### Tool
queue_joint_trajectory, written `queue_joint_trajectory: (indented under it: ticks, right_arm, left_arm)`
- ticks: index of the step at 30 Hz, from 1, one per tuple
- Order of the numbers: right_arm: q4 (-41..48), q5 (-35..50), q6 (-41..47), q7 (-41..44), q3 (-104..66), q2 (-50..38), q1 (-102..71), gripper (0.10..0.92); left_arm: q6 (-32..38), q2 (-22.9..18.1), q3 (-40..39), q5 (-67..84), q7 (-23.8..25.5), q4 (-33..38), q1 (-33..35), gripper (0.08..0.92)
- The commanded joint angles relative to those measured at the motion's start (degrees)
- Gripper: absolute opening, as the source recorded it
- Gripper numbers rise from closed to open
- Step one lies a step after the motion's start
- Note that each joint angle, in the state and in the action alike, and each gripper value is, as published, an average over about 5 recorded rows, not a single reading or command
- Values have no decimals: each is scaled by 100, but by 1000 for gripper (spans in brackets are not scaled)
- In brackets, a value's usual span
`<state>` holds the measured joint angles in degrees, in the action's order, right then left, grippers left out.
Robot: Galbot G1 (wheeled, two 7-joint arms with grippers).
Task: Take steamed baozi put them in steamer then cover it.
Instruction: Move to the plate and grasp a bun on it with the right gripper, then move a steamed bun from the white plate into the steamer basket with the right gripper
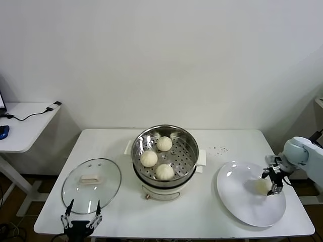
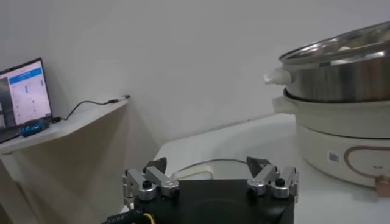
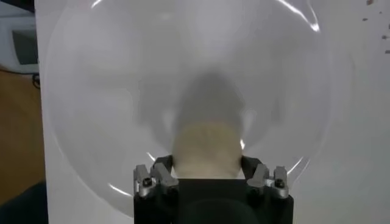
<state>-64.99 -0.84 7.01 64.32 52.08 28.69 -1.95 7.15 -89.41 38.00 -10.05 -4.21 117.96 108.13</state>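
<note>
- Three smooth cream-white dough buns (image 1: 156,158) sit in the shiny round steel steamer (image 1: 187,142); the fourth bun (image 3: 205,149) lies on the flat white plate (image 1: 237,194).
- Right tool (image 3: 205,175) brackets that bun, fingers at its flanks; whether they are clamped I cannot tell.
- It looks soft, light and easily dented: hold it gently across the widest part.
- Left tool (image 1: 81,220) waits spread apart at the tabletop (image 1: 111,138) edge, beside the clear glass lid (image 1: 91,185).

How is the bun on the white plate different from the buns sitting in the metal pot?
The bun on the plate lies alone, while the three buns in the steamer sit close together on its perforated tray. The plate's bun sits between the fingers of the right gripper; nothing touches the steamer's buns. The plate is flat and white, the steamer deep and shiny. All are round and cream-white.
</note>
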Motion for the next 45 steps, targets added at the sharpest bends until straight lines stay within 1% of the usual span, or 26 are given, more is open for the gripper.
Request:
queue_joint_trajectory:
  ticks: [1,5,7,11,14,20,23,28,32,37,45]
  right_arm:
    - [-66,367,-22,47,172,-13,403,708]
    - [-74,929,1,75,987,123,1595,702]
    - [-56,1388,34,71,1664,312,2414,698]
    - [33,2443,153,52,2888,959,3954,696]
    - [135,3230,243,13,3595,1665,4826,696]
    - [294,4406,501,-69,4169,2842,5479,696]
    - [277,4828,608,-130,4339,3293,5600,696]
    - [124,5206,788,-276,4550,3880,5613,696]
    - [-38,5304,893,-378,4715,4187,5535,696]
    - [-201,5305,1031,-552,4856,4434,5307,696]
    - [-319,5086,1204,-818,5006,4579,4854,696]
  left_arm:
    - [9,2,-24,5,-1,13,10,823]
    - [0,5,-57,8,-1,39,10,823]
    - [-1,8,-65,9,-2,48,12,823]
    - [12,11,-94,18,-1,52,30,823]
    - [33,4,-149,32,-1,36,47,823]
    - [84,23,-294,27,-4,38,65,823]
    - [82,47,-335,27,-3,95,59,823]
    - [79,98,-370,39,0,188,64,823]
    - [98,143,-377,73,0,208,80,823]
    - [116,180,-379,108,-1,213,88,823]
    - [106,209,-354,141,2,212,74,823]
